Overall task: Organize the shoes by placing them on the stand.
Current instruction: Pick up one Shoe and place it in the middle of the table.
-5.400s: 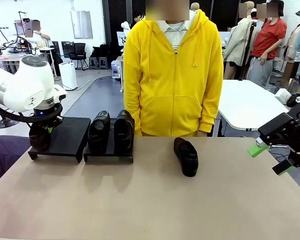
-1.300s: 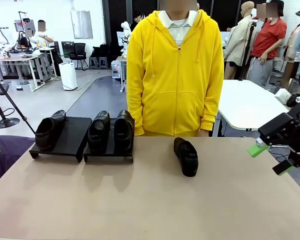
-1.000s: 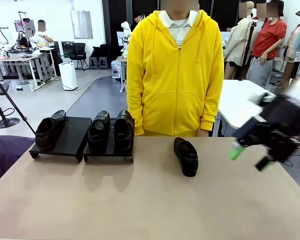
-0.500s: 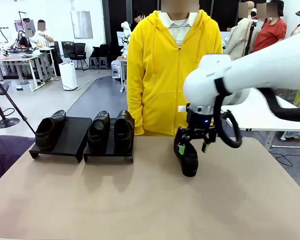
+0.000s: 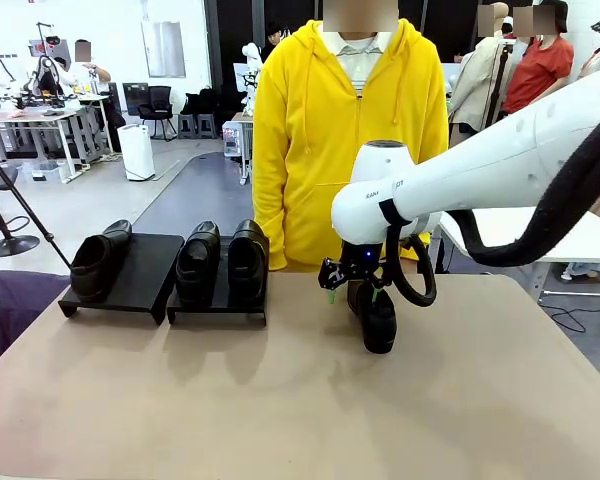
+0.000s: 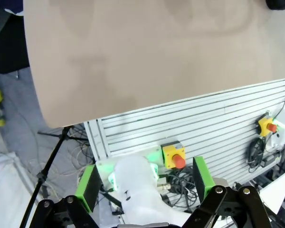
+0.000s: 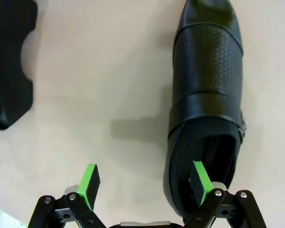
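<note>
One shoe [image 5: 377, 315] lies loose on the table [image 5: 280, 400], toe toward me, in front of a person in a yellow hoodie [image 5: 350, 140]. My right gripper [image 5: 355, 293] hangs over its heel end, fingers apart, one pad [image 7: 200, 176] above the shoe's opening, the other [image 7: 89, 179] over bare table. Three more shoes sit on two black stands [image 5: 140, 275] at the left: one [image 5: 98, 262] alone, two [image 5: 223, 260] side by side. My left gripper [image 6: 145, 183] is spread wide off the table's edge. I can read no print on the shoes.

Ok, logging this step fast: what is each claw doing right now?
Left claw: open, holding nothing, off beside the table.
Right claw: open, holding nothing, one finger above the mouth of the loose shoe.
</note>
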You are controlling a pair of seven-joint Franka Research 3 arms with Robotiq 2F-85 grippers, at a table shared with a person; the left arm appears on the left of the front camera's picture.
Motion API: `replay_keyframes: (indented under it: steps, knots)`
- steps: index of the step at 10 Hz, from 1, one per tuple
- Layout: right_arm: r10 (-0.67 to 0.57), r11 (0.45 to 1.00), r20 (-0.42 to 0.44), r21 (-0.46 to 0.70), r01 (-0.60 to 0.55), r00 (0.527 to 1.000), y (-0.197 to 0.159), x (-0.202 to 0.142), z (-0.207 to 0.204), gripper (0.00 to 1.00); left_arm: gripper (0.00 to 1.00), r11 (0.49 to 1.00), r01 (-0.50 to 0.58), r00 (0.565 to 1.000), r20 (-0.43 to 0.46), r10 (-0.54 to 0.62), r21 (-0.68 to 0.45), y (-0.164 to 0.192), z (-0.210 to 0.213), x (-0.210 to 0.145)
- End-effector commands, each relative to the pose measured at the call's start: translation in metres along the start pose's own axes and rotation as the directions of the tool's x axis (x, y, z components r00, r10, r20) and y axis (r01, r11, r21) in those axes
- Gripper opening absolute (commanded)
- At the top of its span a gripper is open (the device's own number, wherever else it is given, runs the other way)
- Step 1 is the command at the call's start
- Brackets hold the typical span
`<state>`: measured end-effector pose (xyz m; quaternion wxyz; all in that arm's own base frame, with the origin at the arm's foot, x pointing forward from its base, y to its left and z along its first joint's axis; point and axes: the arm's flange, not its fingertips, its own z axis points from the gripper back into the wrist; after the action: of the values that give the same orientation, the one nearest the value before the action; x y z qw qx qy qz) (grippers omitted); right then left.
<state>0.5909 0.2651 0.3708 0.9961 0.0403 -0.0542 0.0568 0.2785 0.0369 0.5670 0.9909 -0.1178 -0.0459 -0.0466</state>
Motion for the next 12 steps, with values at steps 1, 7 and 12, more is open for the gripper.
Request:
replay_keyframes:
  steps: [1, 7, 12]
  knots:
    - [-0.014, 0.999, 0.028, -0.041, 0.015, 1.0, 0.005, 0.009, -0.002, 1.0, 1.0, 1.0, -0.004, 1.0, -0.007, 0.004, 0.005, 0.002, 0.001, -0.001]
    - [-0.023, 0.999, -0.013, -0.033, 0.023, 1.0, 0.0, 0.012, -0.022, 0.84, 1.0, 1.0, -0.004, 1.0, -0.007, 0.004, 0.005, 0.002, 0.001, -0.001]
    - [-0.067, 0.996, -0.011, -0.053, 0.066, 0.998, -0.006, 0.012, -0.019, 0.0, 1.0, 1.0, -0.004, 1.0, -0.007, 0.004, 0.005, 0.002, 0.001, -0.001]
